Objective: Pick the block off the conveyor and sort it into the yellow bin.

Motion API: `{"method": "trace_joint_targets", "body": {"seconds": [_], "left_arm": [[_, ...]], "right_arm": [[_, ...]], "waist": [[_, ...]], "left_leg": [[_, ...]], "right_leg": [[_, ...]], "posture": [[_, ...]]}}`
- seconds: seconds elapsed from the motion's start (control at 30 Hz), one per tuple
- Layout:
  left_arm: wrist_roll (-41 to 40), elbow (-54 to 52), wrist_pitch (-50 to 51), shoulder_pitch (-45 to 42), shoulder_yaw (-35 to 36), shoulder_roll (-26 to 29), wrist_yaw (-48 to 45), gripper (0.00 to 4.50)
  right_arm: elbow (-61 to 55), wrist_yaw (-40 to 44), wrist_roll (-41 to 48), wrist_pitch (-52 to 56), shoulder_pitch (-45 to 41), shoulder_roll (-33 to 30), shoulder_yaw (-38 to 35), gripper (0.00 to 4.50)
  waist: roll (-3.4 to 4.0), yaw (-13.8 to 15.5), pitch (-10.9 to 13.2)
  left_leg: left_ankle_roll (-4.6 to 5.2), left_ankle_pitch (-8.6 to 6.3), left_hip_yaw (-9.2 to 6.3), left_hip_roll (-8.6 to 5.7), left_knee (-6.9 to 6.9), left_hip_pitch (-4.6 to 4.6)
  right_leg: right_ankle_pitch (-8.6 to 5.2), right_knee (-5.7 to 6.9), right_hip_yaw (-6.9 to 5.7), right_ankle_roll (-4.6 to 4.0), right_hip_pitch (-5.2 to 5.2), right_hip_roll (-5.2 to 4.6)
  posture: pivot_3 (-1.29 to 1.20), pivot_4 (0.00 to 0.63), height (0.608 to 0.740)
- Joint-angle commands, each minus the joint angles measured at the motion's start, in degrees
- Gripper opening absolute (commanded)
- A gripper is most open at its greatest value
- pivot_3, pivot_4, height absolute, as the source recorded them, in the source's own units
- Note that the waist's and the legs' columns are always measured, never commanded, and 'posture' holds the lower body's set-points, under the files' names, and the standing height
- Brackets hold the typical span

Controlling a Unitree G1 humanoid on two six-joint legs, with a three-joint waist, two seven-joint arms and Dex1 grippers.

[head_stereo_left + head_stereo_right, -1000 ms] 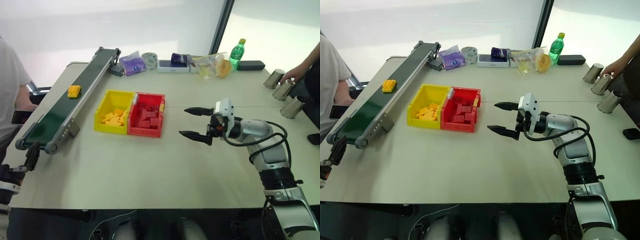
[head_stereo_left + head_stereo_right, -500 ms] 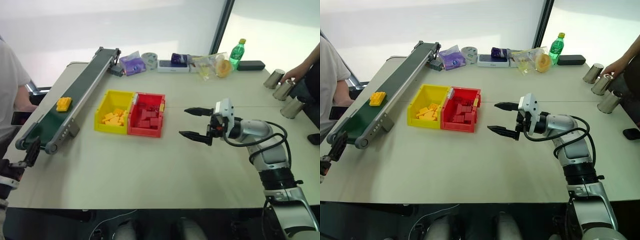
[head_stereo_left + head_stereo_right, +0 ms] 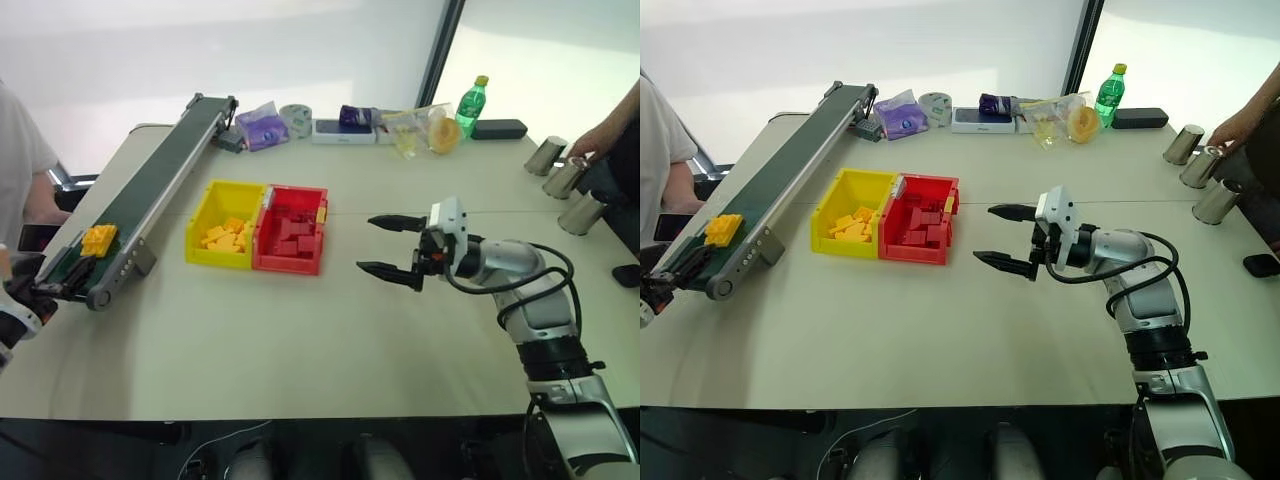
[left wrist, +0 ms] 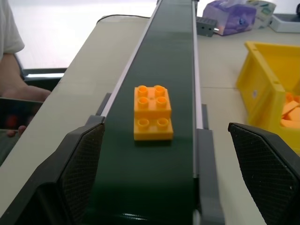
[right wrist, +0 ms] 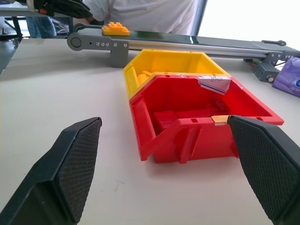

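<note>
The yellow-orange studded block (image 3: 98,238) lies near the low end of the conveyor (image 3: 150,185), on its dark green belt. My left gripper (image 3: 58,282) is open at that end. In the left wrist view its fingers (image 4: 79,173) stand wide on either side of the belt, and the block (image 4: 152,112) sits just beyond their tips, untouched. The yellow bin (image 3: 228,187) stands right of the conveyor with several yellow pieces in it. My right gripper (image 3: 366,244) hangs open and empty over the table, right of the bins and pointing at them.
A red bin (image 3: 285,265) of dark red bricks is joined to the yellow bin's right side. A person (image 3: 15,160) sits left of the conveyor. Bags, a box and a green bottle (image 3: 471,100) line the far edge. Metal cups (image 3: 560,180) and a person's hand (image 3: 600,140) are at right.
The block has ridden down the belt to its low end. My left gripper has moved forward to that end. The right arm has kept still.
</note>
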Motion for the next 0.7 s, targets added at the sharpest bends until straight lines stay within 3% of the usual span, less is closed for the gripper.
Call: {"method": "trace_joint_targets", "body": {"seconds": [0.03, 0.2, 0.23, 0.33, 0.43, 0.7], "left_arm": [[1.54, 1.56, 0.1, -2.06, -0.76, 1.94, -0.51, 4.46], [2.84, 2.65, 1.83, -2.98, -4.6, 1.46, -1.54, 4.46], [3.18, 2.68, 1.9, -2.75, -5.14, 1.42, -1.84, 4.22], [3.63, 3.1, 2.45, -2.16, -5.02, 1.18, -2.04, 3.12], [2.95, 2.74, 3.21, -1.52, -3.52, 0.65, -1.66, 1.42], [-0.77, -3.37, 2.83, -3.95, 0.9, -0.96, 0.45, 1.34]], "right_arm": [[-2.54, -0.42, 1.19, 0.24, 0.05, -0.35, -1.42, 4.5], [-3.47, -0.9, 1.27, 0.96, 0.18, -0.37, -1.44, 4.5], [-3.71, -1.0, 1.31, 1.14, 0.19, -0.44, -1.48, 4.5], [-4.14, -1.1, 1.32, 1.51, 0.33, -0.83, -1.69, 4.5], [-4.28, -1.11, 1.47, 1.89, 0.22, -1.25, -2.02, 4.5], [-3.24, -0.98, 1.34, 1.32, -0.08, -1.11, -1.92, 4.5]], "waist": [[0.0, 0.02, 0.0], [0.0, 0.14, 0.0], [0.0, 0.09, 0.0], [0.0, 0.06, 0.0], [0.0, -0.02, 0.0], [0.0, 0.2, 0.0]], "left_leg": [[0.0, 0.0, 0.01, 0.0, 0.0, 0.0], [0.0, 0.0, 0.01, -0.02, 0.01, 0.0], [0.0, 0.0, 0.02, -0.02, 0.01, -0.01], [0.0, 0.0, 0.02, -0.01, 0.0, -0.02], [0.0, 0.0, 0.02, 0.0, -0.01, -0.02], [0.0, 0.0, 0.01, -0.01, 0.01, -0.03]], "right_leg": [[0.0, 0.0, 0.0, 0.0, 0.0, 0.0], [0.0, 0.0, 0.0, 0.01, 0.01, -0.04], [0.0, 0.0, 0.0, 0.01, 0.01, -0.04], [0.0, 0.01, 0.0, 0.0, -0.02, -0.03], [0.0, 0.0, 0.01, 0.0, -0.03, -0.03], [0.01, 0.01, 0.01, 0.01, -0.01, -0.04]], "posture": [[0.0, 0.15, 0.74], [0.0, 0.15, 0.74], [0.0, 0.15, 0.74], [0.0, 0.15, 0.74], [0.0, 0.15, 0.74], [0.0, 0.15, 0.74]]}}
